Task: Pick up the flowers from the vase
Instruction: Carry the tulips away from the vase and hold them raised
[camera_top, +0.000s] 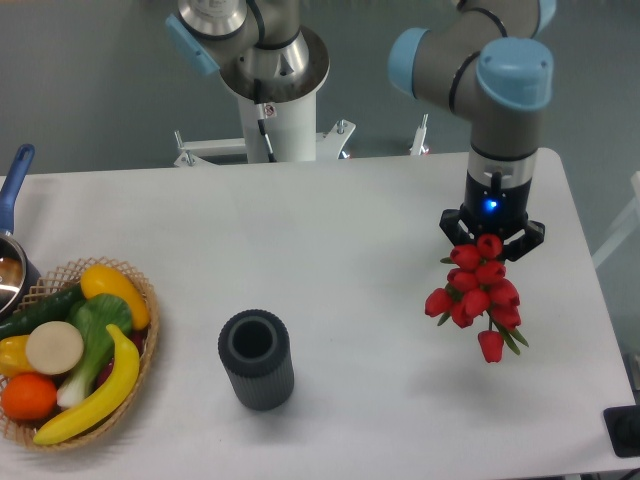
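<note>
The flowers (480, 292), a bunch of red tulip buds with bits of green leaf, hang under my gripper (491, 240) at the right side of the table. The gripper is shut on their stems, which are hidden behind the buds. The bunch is held above the table, its lowest bud pointing down toward the front right. The vase (256, 358), a dark grey ribbed cylinder, stands upright and empty at the front centre, well to the left of the gripper.
A wicker basket (140, 345) with toy fruit and vegetables, including a yellow banana (95, 395), sits at the front left. A pot with a blue handle (12, 185) is at the left edge. A dark object (625, 430) lies at the front right corner.
</note>
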